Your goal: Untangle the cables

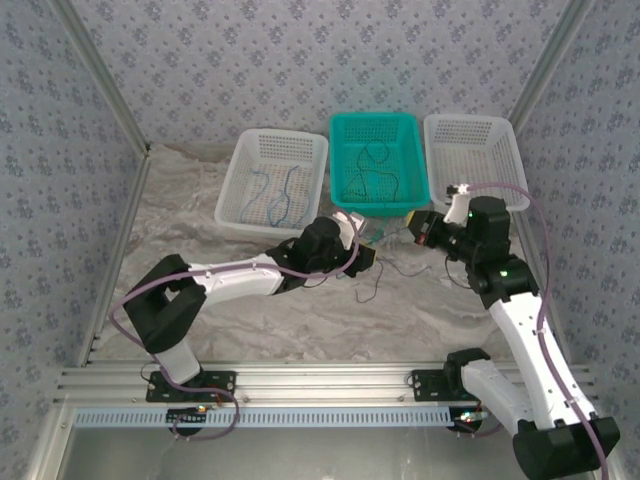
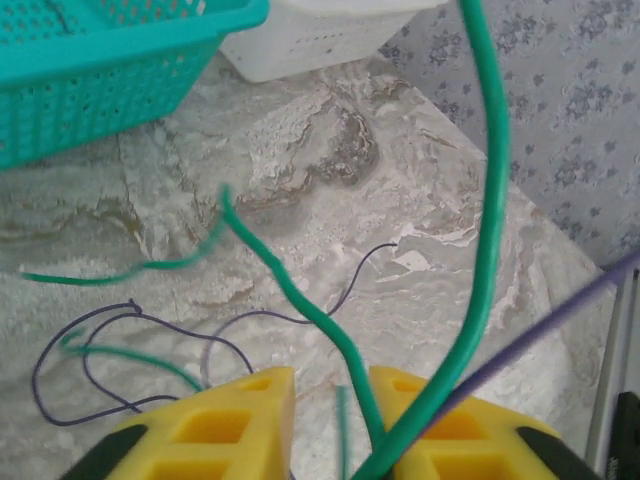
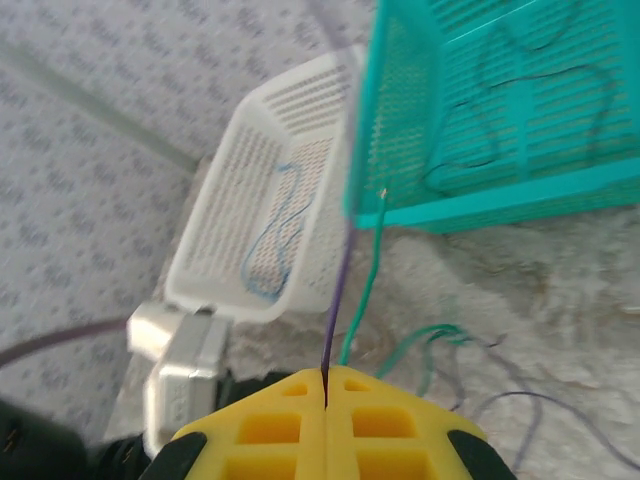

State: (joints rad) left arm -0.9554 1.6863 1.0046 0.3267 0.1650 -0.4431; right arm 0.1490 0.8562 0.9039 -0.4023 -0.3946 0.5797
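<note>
Thin green and dark purple cables (image 1: 375, 272) lie tangled on the table in front of the teal basket (image 1: 372, 119). My left gripper (image 2: 332, 385) hangs over them, its yellow fingers (image 2: 250, 410) apart. A green cable (image 2: 290, 295) runs down between them, close to the right finger. A second green strand (image 2: 490, 200) crosses in front of that finger. My right gripper (image 3: 327, 375) is shut on a dark purple cable (image 3: 338, 300), which rises taut from the fingertips. Beside it stands a green cable (image 3: 365, 280). From above, both grippers (image 1: 365, 258) (image 1: 415, 232) sit close together near the teal basket.
A white basket (image 1: 250, 150) at the back left holds blue cables (image 3: 275, 235). The teal basket (image 3: 470, 205) holds dark cables. Another white basket (image 1: 468, 120) stands at the back right. Patterned walls close in the table on three sides.
</note>
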